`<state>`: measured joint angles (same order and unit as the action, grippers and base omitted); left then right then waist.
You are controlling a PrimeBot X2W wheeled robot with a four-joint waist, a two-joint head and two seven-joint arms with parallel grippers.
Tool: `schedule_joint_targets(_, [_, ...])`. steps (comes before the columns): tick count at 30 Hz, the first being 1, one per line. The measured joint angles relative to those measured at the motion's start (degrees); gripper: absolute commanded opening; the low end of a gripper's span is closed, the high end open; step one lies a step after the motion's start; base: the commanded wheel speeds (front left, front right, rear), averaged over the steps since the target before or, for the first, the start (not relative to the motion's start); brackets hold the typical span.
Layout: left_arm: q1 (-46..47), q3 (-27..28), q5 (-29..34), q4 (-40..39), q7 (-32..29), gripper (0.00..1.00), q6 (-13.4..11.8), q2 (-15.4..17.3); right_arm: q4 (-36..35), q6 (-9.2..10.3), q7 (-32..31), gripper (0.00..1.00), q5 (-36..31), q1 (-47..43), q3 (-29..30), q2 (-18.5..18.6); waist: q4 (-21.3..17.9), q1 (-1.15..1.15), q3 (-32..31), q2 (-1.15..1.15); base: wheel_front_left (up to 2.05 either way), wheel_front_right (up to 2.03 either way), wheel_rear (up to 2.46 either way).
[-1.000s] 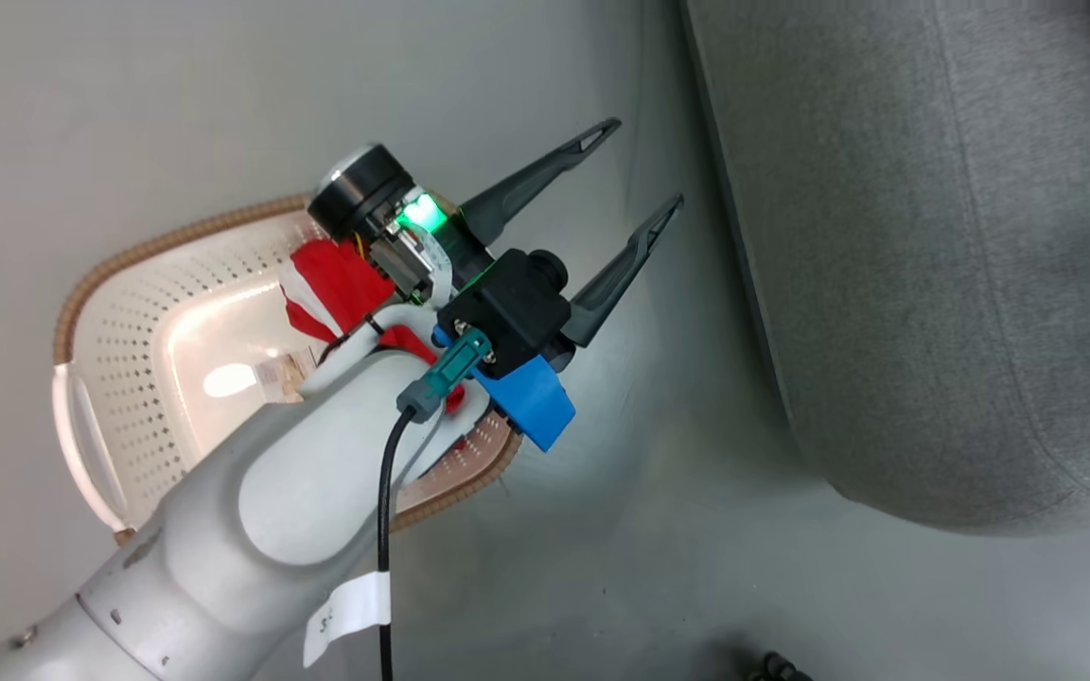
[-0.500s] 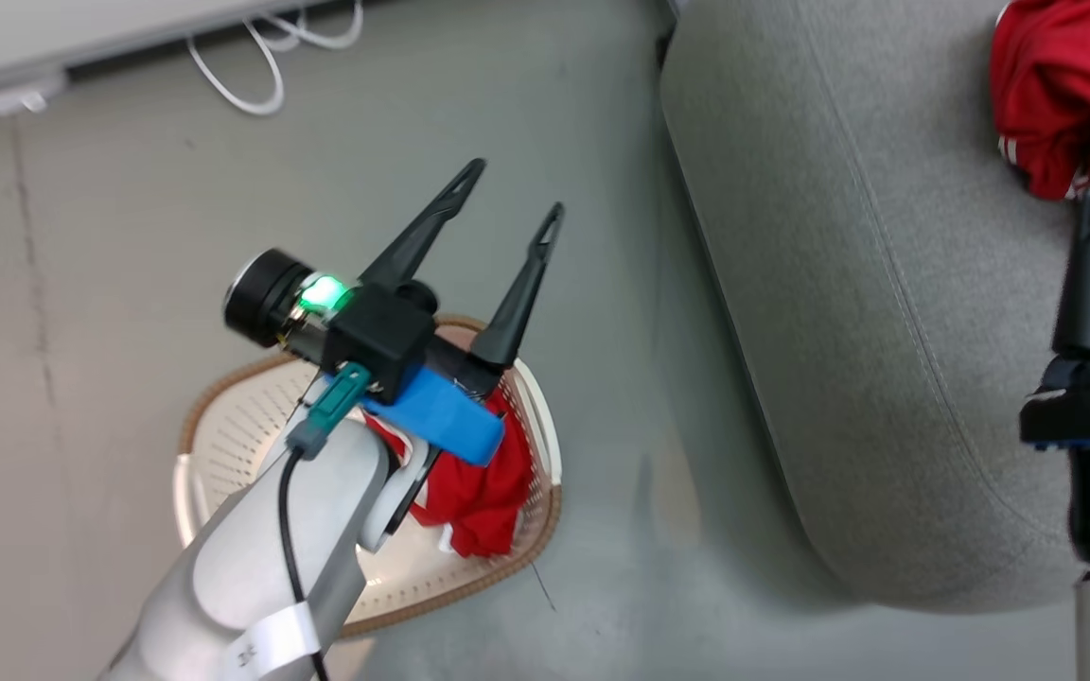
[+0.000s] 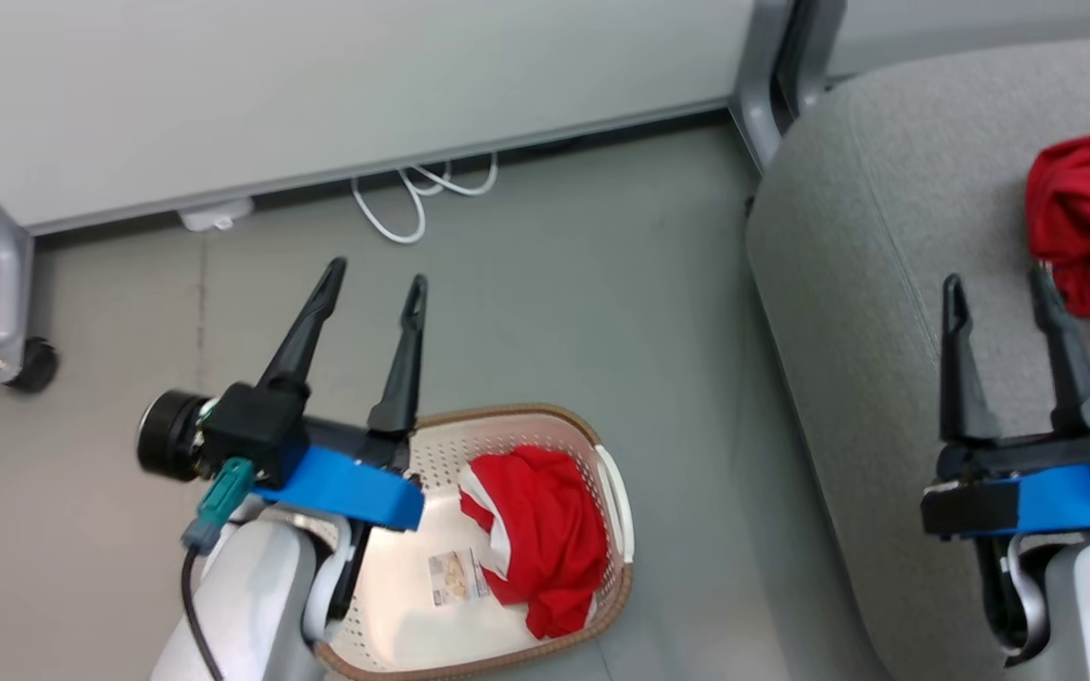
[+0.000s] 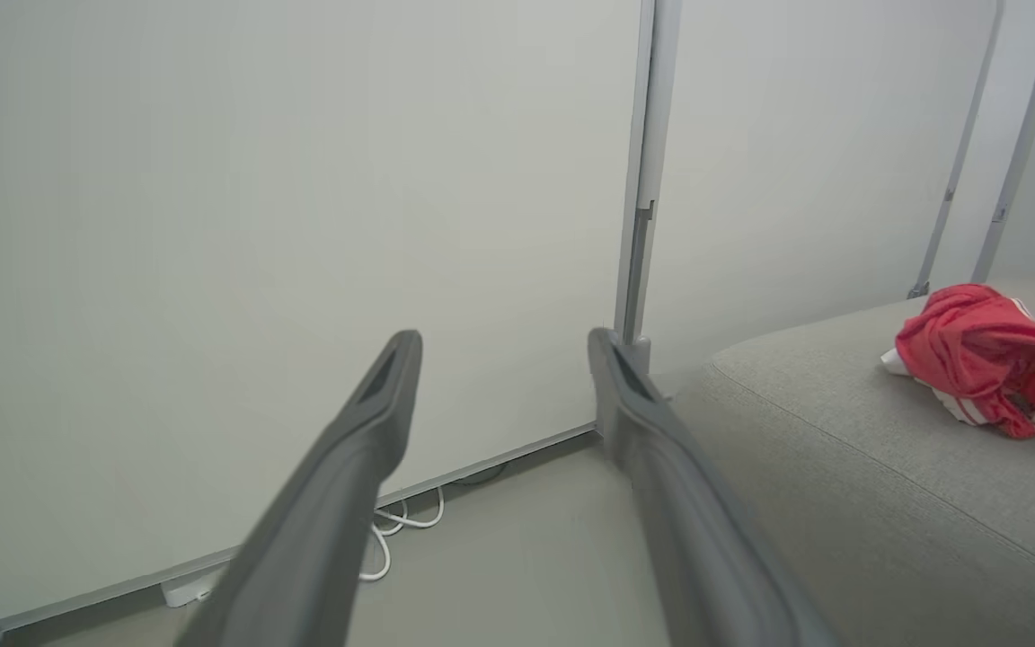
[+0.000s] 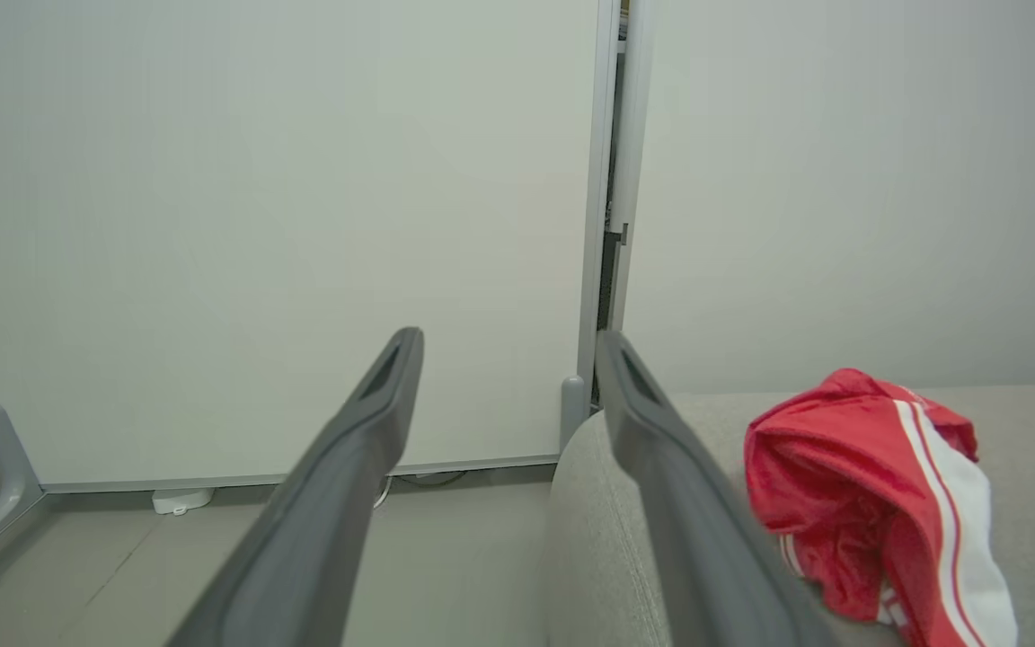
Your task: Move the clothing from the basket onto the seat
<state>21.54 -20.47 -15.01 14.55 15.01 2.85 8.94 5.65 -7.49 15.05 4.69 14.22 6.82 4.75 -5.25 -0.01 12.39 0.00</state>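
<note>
1 red garment (image 3: pixel 540 530) lies crumpled in cream basket (image 3: pixel 498 413); 2nd garment (image 3: pixel 1080 218), seemingly alike, on grey seat (image 3: pixel 867 236).

Shifted head view upward (camera move, not a move of the things). Swung left gripper (image 3: pixel 377 274) from pointing at the seat (image 3: pixel 848 246) to pointing at the partition wall (image 3: pixel 318 85), forearm drawn off the basket (image 3: pixel 507 413). Uncovered red garment (image 3: pixel 536 520) in the basket, right of that gripper's wrist. Brought right gripper (image 3: pixel 995 278) fully into frame over the seat, second red garment (image 3: pixel 1084 218) just right of its fingertips.

Basket (image 3: pixel 507 414) label (image 3: pixel 458 577): print too small, illegible
</note>
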Motion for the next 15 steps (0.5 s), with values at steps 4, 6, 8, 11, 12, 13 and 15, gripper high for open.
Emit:
schedule_joint_targets(4, [-3.6, 4.8, 1.4, -1.1, 0.0, 1.00, 0.6, -1.2, 0.4, 0.00, 0.0, 1.00, 0.7, -1.6, -2.0, -0.5, 1.7, 0.00, -2.5, 0.00, 0.00, 0.00, 0.00])
schedule_joint_targets(6, [-5.6, 6.7, 2.1, -1.3, 0.0, 1.00, 1.2, -1.8, 0.8, 0.00, 0.0, 1.00, 1.4, -2.5, -2.5, -0.8, 2.5, 0.00, -3.6, 0.00, 0.00, 0.00, 0.00])
schedule_joint_targets(8, [-7.4, 8.3, 2.6, -1.3, 0.1, 1.00, 1.7, -2.5, 1.3, 0.00, 0.0, 1.00, 1.4, -3.7, -2.7, -0.9, 3.2, 0.00, -4.7, 0.00, 0.00, 0.00, 0.00])
schedule_joint_targets(11, [-9.7, 10.4, 3.4, -1.4, 0.1, 1.00, 2.3, -3.6, 1.6, 0.00, 0.0, 1.00, 1.4, -5.4, -2.9, -1.2, 4.2, 0.00, -6.3, 0.00, 0.00, 0.00, 0.00])
schedule_joint_targets(12, [-10.4, 10.9, 3.7, -1.4, 0.1, 1.00, 2.5, -3.8, 1.7, 0.00, 0.0, 1.00, 1.5, -5.8, -2.9, -1.2, 4.5, 0.00, -6.7, 0.00, 0.00, 0.00, 0.00])
schedule_joint_targets(13, [-11.1, 11.3, 4.0, -1.4, 0.1, 1.00, 2.8, -3.9, 1.9, 0.00, 0.0, 1.00, 1.6, -6.4, -2.7, -1.3, 4.8, 0.00, -7.2, 0.00, 0.00, 0.00, 0.00])
schedule_joint_targets(15, [-12.3, 12.0, 4.7, -1.2, 0.0, 1.00, 3.2, -4.3, 2.3, 0.00, 0.0, 1.00, 1.6, -7.5, -2.6, -1.4, 5.3, 0.00, -8.1, 0.00, 0.00, 0.00, 0.00])
